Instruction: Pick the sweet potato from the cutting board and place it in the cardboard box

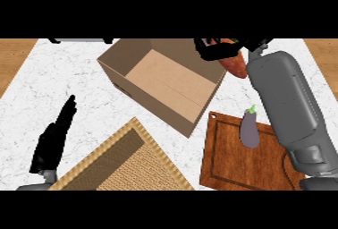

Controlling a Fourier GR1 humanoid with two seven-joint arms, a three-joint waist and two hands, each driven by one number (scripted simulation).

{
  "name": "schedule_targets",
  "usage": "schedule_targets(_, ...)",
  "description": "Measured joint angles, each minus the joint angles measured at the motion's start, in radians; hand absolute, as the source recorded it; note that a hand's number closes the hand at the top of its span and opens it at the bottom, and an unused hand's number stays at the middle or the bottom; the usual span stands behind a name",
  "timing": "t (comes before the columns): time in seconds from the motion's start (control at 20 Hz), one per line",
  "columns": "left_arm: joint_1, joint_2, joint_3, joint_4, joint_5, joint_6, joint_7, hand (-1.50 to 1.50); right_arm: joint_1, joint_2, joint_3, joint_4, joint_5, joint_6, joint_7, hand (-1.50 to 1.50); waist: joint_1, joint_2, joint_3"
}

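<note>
Right hand (221,48) curled round the sweet potato (234,65) beside the cardboard box (165,82) rim; left hand (56,134) open.

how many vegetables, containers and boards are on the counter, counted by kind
Vegetables: 2, the sweet potato held in the right hand, the eggplant
Containers: 2, the cardboard box, the wicker basket
Boards: 1, the cutting board
Total: 5

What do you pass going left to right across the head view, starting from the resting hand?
left hand → wicker basket → cardboard box → sweet potato, held by the right hand → eggplant on the cutting board
</note>
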Motion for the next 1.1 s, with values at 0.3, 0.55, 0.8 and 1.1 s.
schedule_targets(0.3, -0.019, 0.016, 0.013, 0.005, 0.013, -0.026, 0.013, 0.00, -0.128, 0.091, 0.025, 0.191, 0.058, -0.068, 0.043, 1.50, 0.013, 0.005, 0.000)
schedule_targets(0.55, -0.036, 0.021, 0.019, -0.001, 0.019, -0.037, 0.023, 0.00, -0.205, 0.154, 0.041, 0.375, 0.092, -0.146, 0.050, 1.50, 0.025, 0.009, 0.000)
schedule_targets(0.8, -0.048, -0.004, -0.003, 0.019, -0.002, -0.020, 0.004, 0.00, -0.248, 0.178, 0.055, 0.538, 0.089, -0.219, 0.063, -1.50, 0.040, 0.015, 0.000)
schedule_targets(1.1, -0.072, -0.006, -0.017, 0.027, -0.011, -0.029, 0.005, 0.00, -0.278, 0.186, 0.058, 0.670, 0.028, -0.292, 0.049, -1.50, 0.066, 0.022, 0.000)
